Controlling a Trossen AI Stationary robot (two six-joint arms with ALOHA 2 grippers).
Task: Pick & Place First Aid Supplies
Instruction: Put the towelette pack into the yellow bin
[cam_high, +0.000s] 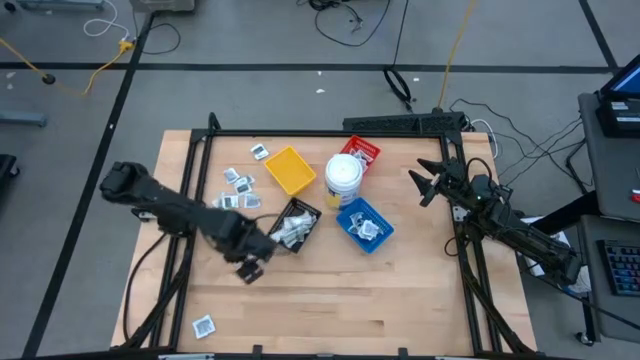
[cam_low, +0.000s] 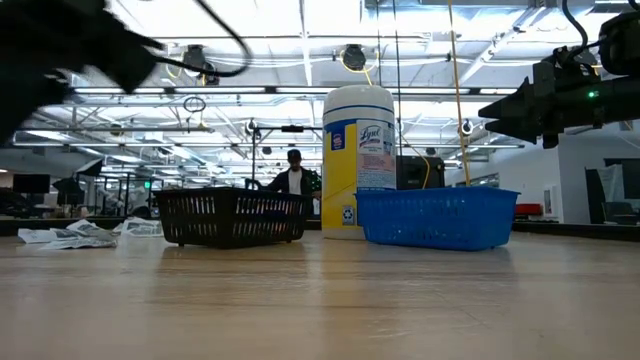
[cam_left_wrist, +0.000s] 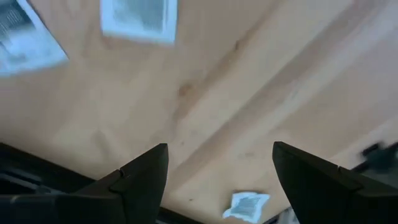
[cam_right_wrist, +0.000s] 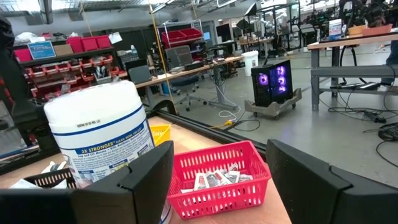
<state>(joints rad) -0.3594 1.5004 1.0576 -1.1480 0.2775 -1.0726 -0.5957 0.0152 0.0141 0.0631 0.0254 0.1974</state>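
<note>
The left gripper hangs with fingers spread and empty over bare wood, just at 7 o'clock of the black tray. Packets lie loose at 10 o'clock of that tray, one stray packet sits near the table's front edge, and more lie in the black, blue and red trays. The right gripper waits, fingers apart, at 3 o'clock of the white tub.

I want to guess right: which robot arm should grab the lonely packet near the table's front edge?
Probably the left. Its open hand hovers just past the black tray, nearer that packet. The right hand waits across the table.
</note>
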